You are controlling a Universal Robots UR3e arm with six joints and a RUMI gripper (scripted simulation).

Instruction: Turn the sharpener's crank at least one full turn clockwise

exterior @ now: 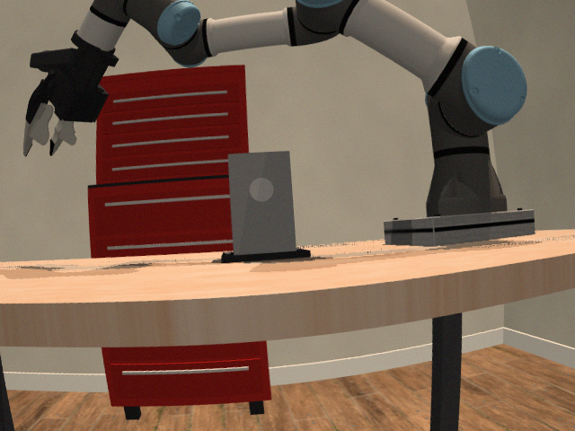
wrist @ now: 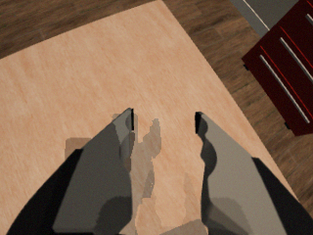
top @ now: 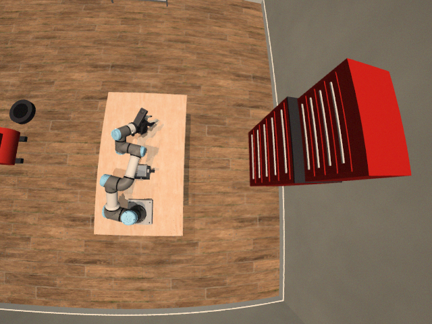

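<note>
The sharpener is a grey upright box on a black foot, standing mid-table. Its dark crank sticks out on the side toward the red cabinet; in the exterior view it is hidden behind the box. My gripper hangs high above the table's far end, well away from the sharpener. Its fingers are partly closed with a clear gap, and only bare table shows between them. It holds nothing.
The arm's grey base plate sits at one end of the wooden table. A red drawer cabinet stands off the table. A black tyre lies on the floor.
</note>
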